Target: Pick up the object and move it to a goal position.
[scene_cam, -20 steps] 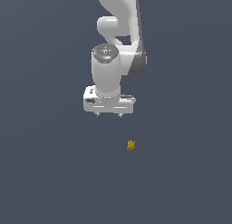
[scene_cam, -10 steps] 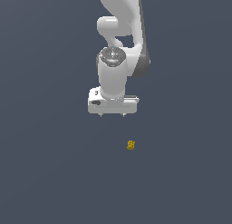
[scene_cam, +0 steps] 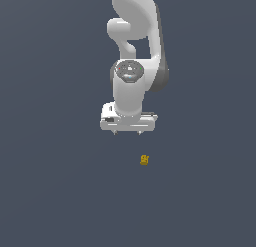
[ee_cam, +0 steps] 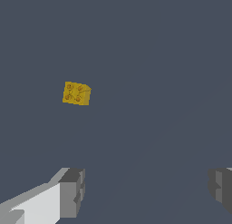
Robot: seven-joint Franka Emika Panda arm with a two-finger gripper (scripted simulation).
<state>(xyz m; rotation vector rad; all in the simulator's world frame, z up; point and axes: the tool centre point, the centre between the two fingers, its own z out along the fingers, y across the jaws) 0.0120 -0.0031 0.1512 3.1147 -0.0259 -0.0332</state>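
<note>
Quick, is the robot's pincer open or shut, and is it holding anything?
Pincer: open and holding nothing; the tiny mustard-yellow blocky lump lies apart from it on the dark grey floor.

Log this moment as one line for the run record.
phase: approach | gripper: open, empty, above the surface | yellow block: on the surface, not between the fingers, toward the exterior view's right | contact: none
</note>
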